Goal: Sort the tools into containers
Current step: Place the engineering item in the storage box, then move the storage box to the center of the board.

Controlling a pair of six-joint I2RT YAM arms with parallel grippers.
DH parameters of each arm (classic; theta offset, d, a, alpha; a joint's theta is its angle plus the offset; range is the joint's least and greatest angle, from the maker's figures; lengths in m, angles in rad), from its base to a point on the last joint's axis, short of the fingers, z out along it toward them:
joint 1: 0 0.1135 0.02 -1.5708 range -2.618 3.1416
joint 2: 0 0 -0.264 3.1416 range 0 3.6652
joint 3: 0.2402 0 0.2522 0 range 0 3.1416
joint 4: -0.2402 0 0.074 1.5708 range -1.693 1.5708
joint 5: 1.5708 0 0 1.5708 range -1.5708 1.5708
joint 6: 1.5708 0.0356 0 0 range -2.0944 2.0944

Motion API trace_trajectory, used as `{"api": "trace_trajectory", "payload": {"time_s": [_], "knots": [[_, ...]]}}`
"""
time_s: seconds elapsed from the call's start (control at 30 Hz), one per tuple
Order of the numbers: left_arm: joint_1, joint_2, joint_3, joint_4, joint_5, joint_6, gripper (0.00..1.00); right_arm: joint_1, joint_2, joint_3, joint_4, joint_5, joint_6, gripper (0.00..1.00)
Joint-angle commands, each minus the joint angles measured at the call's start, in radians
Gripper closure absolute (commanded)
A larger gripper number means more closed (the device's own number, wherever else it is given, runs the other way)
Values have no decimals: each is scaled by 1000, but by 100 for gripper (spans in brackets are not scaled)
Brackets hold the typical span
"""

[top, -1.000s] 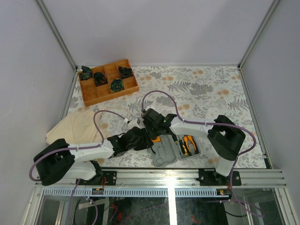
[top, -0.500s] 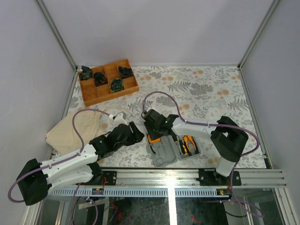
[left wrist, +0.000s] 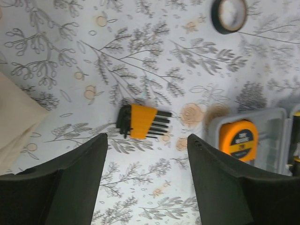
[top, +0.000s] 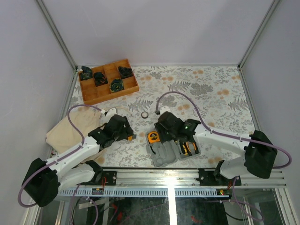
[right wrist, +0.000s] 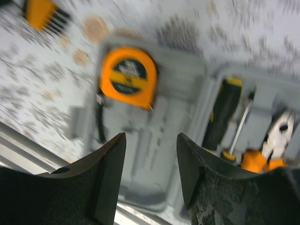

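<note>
1. Down at the bottom centre of the overhead view lay the grey case (top: pixel 165 157), opened flat into two tray-like halves.
2. Seen from the right wrist, the orange tape measure (right wrist: pixel 127 77) sat in the upper corner of the case's left half. The black-and-yellow screwdriver (right wrist: pixel 224 110) and the orange-handled pliers (right wrist: pixel 276 140) lay side by side in the right half.
3. The right gripper (right wrist: pixel 151 136) hovered over the case with its fingers spread apart and nothing between them.
4. Just left of the case, on the patterned table (top: pixel 211 93), an orange hex key set (left wrist: pixel 140 122) lay flat with its black keys fanned out. It was outside both halves.
5. The left gripper (left wrist: pixel 146 138) hung above that key set, jaws wide and empty. Neither finger touched it.
6. A cream cloth (top: pixel 70 126) lay at the left edge of the frame, under the left arm.
7. Higher in the overhead view, a small black ring (top: pixel 145 114) rested alone on the table between the two arms, well apart from the case.
8. Farthest off, in the upper left corner, stood a brown wooden tray (top: pixel 89 96) with black parts in several of its compartments.
</note>
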Motion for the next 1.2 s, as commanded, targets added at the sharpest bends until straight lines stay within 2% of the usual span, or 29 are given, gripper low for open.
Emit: {"api": "trace_trajectory", "payload": {"time_s": [0.0,0.13,0.3,0.5,0.6,0.83,1.17], "knots": [[37,52,35,-41,22,71,32,11,-93,-142,-58,16,80,46],[51,81,40,-28,33,89,30,10,-139,-209,-90,27,117,47],[59,138,51,-6,67,117,29,10,-92,-223,-110,49,120,47],[60,183,51,20,97,137,29,-4,-9,-207,-78,50,107,58],[60,194,44,29,104,141,28,-20,19,-203,-52,33,94,59],[60,248,45,53,117,154,28,-107,40,-191,-24,28,45,69],[59,286,50,82,150,159,29,-175,63,-117,-8,4,-60,70]]}}
